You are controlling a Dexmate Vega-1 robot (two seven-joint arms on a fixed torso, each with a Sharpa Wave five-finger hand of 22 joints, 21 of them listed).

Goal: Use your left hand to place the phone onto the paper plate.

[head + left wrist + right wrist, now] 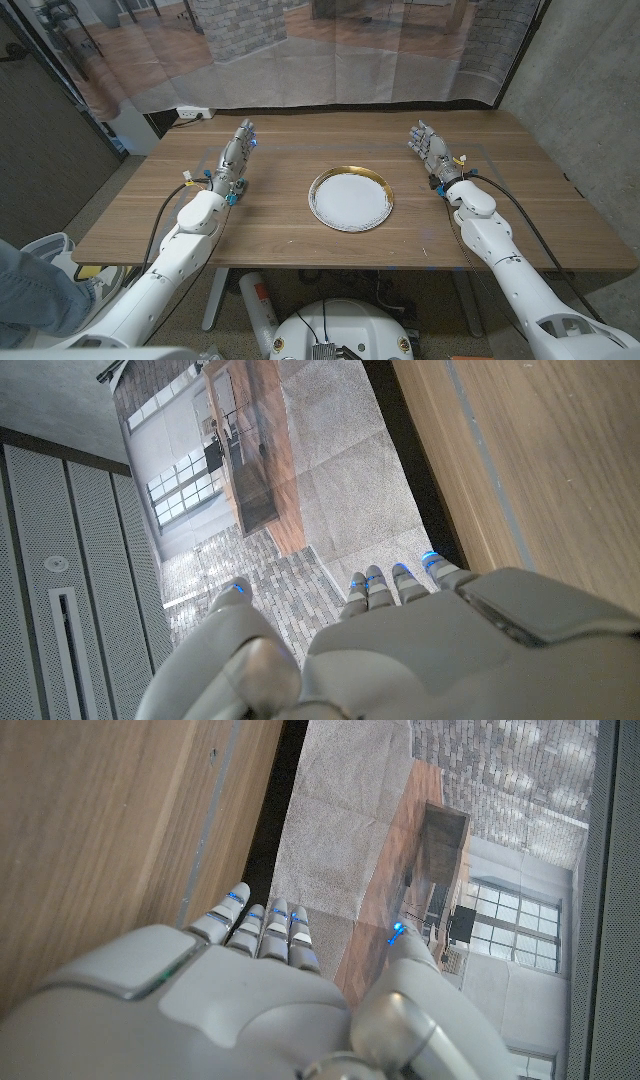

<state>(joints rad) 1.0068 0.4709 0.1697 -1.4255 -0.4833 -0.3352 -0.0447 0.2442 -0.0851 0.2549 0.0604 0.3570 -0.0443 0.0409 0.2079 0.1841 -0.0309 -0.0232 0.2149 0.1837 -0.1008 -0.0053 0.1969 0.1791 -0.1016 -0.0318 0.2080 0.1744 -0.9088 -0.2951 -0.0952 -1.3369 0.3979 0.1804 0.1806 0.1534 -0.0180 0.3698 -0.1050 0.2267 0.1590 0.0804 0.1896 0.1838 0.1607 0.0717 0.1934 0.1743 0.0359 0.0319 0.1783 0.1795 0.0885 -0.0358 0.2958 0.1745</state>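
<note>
- Left arm [185,245] comes in nearest us from the bottom corner, white shell, black cable [160,218] running along its outer side
- beside it at the picture's edge we see a person's leg in blue denim [30,290] and a pale shoe [45,248], below table level
- left hand [235,155] sits over the left part of the wooden table [280,235], fingers stretched out towards the far edge; released, nothing in it
- left wrist view agrees: palm side of the left hand [420,650], fingers [400,582] side by side and straight with blue lights at the tips, thumb [232,600] set apart, tabletop [540,460] alongside, nothing between them
- paper plate [350,198] lies flat at mid table, between the two hands and well apart from both; white face, thin gold rim
- phone: we cannot tell where it is from these frames
- right hand [430,150] sits over the right part of the table, about level with the left one, fingers reaching to the far edge and slightly fanned; released, nothing held
- right wrist view matches: palm side of the right hand [230,1010], fingers [255,925] straight, thumb [400,945] apart with a blue light at its tip, wood grain [100,820] beside it
- right arm [500,250] runs back to the bottom right corner with its own black cable [525,225]
- behind the table hangs a cloth printed with a room scene
</note>
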